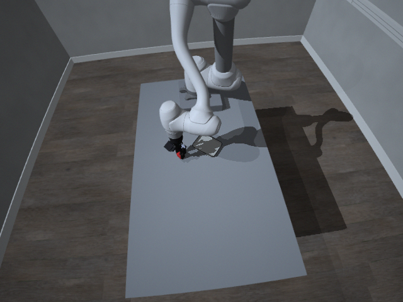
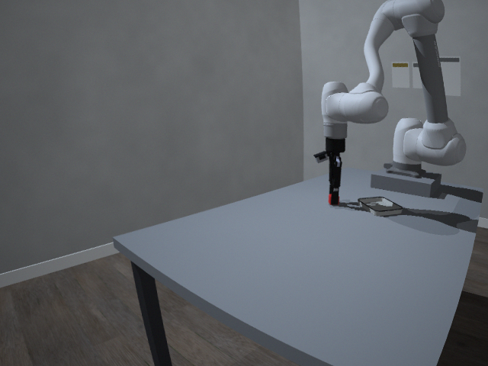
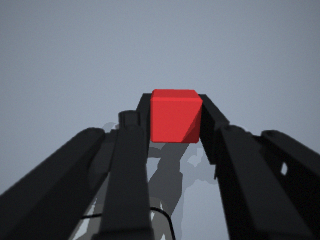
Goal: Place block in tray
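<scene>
Black gripper (image 3: 176,120) points straight down from the white arm (image 2: 354,104), its two fingers clenched on the red block (image 3: 175,116), one against each side face. Block and fingertips are low over the grey table (image 2: 275,252), and whether the block touches the surface cannot be told. Just beside the gripper, toward the arm's base, sits the white tray (image 2: 380,206), flat on the table and apart from the block.
</scene>
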`<state>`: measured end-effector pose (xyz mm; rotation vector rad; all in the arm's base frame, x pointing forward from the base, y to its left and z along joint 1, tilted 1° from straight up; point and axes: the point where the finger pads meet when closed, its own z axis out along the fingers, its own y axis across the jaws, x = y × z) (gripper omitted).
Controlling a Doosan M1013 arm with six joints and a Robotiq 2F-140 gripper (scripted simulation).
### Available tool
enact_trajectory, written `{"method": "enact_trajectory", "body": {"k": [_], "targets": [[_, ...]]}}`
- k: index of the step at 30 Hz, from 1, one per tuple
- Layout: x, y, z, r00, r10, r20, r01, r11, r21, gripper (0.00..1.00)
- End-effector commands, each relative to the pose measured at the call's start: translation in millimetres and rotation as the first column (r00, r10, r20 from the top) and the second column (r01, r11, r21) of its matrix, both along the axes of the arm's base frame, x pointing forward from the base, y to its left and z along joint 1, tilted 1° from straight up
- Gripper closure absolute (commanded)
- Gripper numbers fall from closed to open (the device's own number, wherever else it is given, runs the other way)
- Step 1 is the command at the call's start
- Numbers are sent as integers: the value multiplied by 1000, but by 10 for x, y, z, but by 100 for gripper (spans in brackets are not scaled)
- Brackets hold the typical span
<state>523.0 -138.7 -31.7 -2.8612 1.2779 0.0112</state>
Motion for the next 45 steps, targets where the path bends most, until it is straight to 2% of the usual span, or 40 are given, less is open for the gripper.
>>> {"method": "enact_trajectory", "body": {"k": [1,12,22,36,45], "targets": [[-18,16,-22,1000,3,-3,-3,1000,-1,90],[-21,16,1,1000,3,-4,-3,1000,-1,90],[15,1,160,1000,3,1,-3,1000,-3,90],[13,-8,535,1000,2,0,-2,1000,-4,90],[8,-7,595,1000,2,0,-2,1000,-4,90]]}}
